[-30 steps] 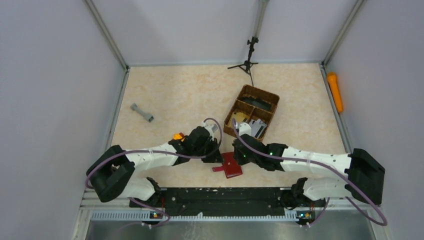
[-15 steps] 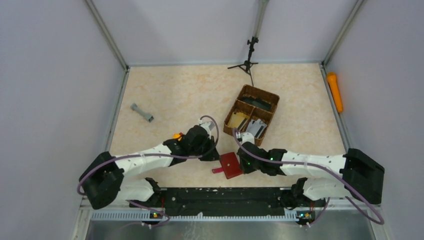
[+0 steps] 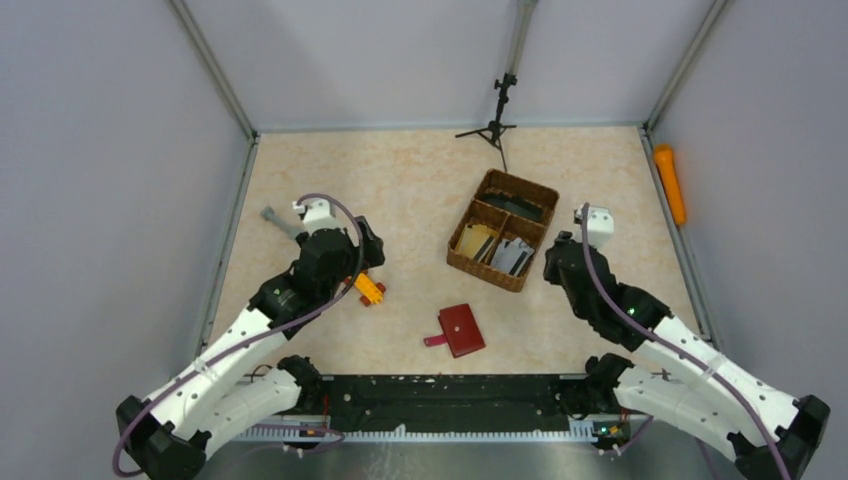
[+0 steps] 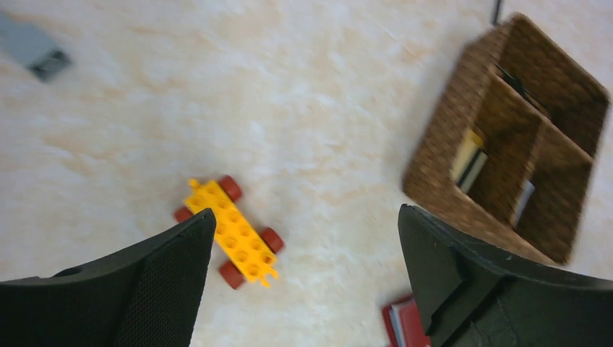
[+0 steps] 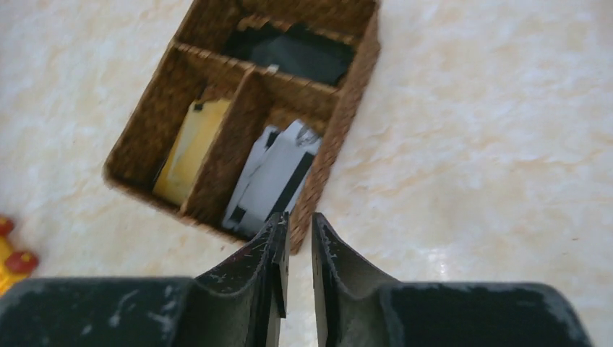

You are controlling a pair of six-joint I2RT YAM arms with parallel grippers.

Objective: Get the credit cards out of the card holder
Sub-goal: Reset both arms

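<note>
Top: holder (image 3: 462, 329) lies folded on table (image 3: 400, 180), between the arms and well apart from both. Cards (image 3: 512, 256) sit in the 2 near compartments of basket (image 3: 485, 275).

Left wrist: left gripper (image 4: 305, 211) spread wide, empty, above toy (image 4: 233, 242). Risk: closing here takes only air.

Right wrist: right gripper (image 5: 298, 224) fingers almost pressed together, nothing between, over the basket's near wall. Risk: any card left in the holder is hidden, and a 1-arm pull could slide it.
</note>
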